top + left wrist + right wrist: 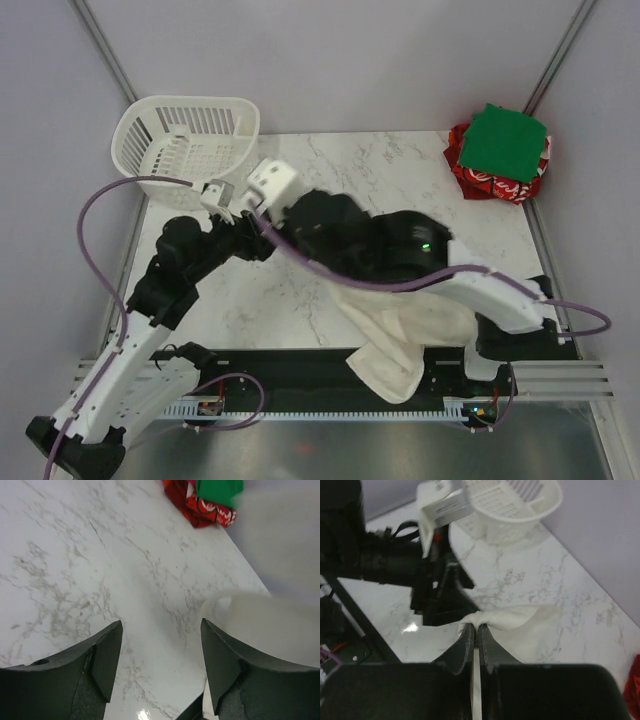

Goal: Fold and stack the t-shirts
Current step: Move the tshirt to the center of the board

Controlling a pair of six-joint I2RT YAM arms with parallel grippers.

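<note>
Nearest, at about 6 o'clock over the counter [400, 165], the cream t-shirt [395, 345] hangs bunched from the right tool, its lower end reaching past the near edge over the black rail [300, 365]. What shows of it is a thick, twisted band. Its long axis runs from roughly 5 o'clock up toward 11, where it passes under the right arm [490, 290] (which end is collar and which is hem I cannot tell).

Further in, the right tool [475, 629] is pinched tight on a fold of that cream cloth, well above the marble. The left tool [161, 630] stands wide with nothing between its fingers. The cloth sits just beside one finger; whether it touches I cannot tell.

The step looks like spreading the shirt flat before folding. To do it well, the left tool should take an edge close to the right tool's pinch. The two should then draw apart along the 9-to-3 line and drag away from the near edge, low and evenly tensioned, so the hanging end comes down onto the counter.

Farthest, the white basket [185, 140] sits at 10 o'clock. At 2 o'clock the green t-shirt [508, 145] lies folded on the red t-shirt [480, 180], which is the stack to join.
</note>
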